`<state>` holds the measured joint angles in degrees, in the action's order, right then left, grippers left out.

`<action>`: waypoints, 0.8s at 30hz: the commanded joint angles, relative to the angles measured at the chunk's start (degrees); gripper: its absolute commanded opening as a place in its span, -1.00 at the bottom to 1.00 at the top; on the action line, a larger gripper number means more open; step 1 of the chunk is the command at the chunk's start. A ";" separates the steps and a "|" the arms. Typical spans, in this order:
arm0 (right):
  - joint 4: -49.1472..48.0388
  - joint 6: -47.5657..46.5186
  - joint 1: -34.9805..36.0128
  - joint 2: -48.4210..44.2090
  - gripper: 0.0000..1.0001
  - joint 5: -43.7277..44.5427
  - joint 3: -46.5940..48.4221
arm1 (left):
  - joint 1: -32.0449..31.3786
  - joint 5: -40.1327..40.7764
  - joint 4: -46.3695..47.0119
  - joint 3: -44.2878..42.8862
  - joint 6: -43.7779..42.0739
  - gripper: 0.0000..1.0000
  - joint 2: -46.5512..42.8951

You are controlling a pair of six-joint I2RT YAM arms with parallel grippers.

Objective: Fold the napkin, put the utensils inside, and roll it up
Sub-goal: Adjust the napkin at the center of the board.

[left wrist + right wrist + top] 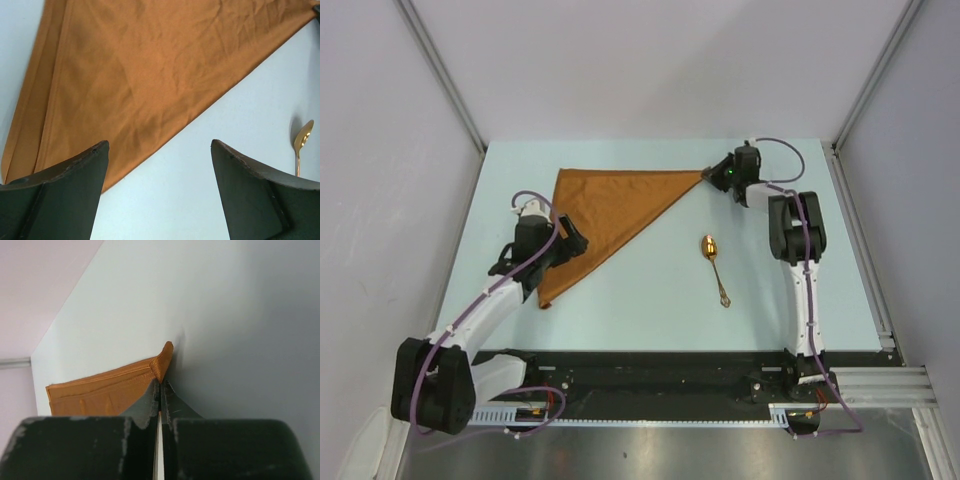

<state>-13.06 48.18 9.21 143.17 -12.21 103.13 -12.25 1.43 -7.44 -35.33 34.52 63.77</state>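
Napkin (610, 215), folded to a triangle, lies flat on the table's far left. Soft, light and likely slippery, it is best pinched at corners. The right gripper (161, 382) clamps its far-right corner. The left gripper (570, 238) hangs wide apart over its near edge. The spoon (712, 262) lies well apart.

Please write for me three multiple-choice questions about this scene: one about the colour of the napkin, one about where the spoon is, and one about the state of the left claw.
1. What colour is the napkin?
A) rust-orange B) blue C) white
2. Where does the spoon lie?
A) on the napkin B) under the napkin C) on the bare table, apart from the napkin
3. How is the left claw?
A) shut on the spoon B) open, holding nothing C) shut on the napkin

Answers: 1 A, the cloth is orange in every view; 2 C, table shows all around it; 3 B, its fingers stand wide apart.
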 commanded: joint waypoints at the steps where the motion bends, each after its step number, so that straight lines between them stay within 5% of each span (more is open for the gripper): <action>1: -0.38 -1.60 -8.22 -7.46 -1.00 4.47 -8.72 | -2.86 3.31 -0.55 -0.09 -1.74 0.75 0.39; 14: -3.11 -6.87 -21.87 -16.78 -1.00 -0.62 -21.57 | -5.06 2.54 3.92 2.37 -1.21 0.65 4.51; 18: -6.18 -6.26 -21.87 -18.01 -0.48 -3.08 -23.68 | -6.64 -0.11 10.07 2.82 -1.30 0.53 9.79; 19: -6.36 -6.26 -21.87 -18.45 -0.19 -3.69 -23.85 | -6.91 0.67 9.90 1.77 -1.30 0.53 12.06; 24: -7.86 -6.61 -21.87 -23.80 0.13 -4.32 -28.07 | -7.61 3.04 7.89 -2.62 -1.56 0.46 18.57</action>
<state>-18.57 42.65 -12.80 125.89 -15.22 78.17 -19.27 3.16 -0.95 -33.30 33.87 78.50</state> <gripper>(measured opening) 0.539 0.732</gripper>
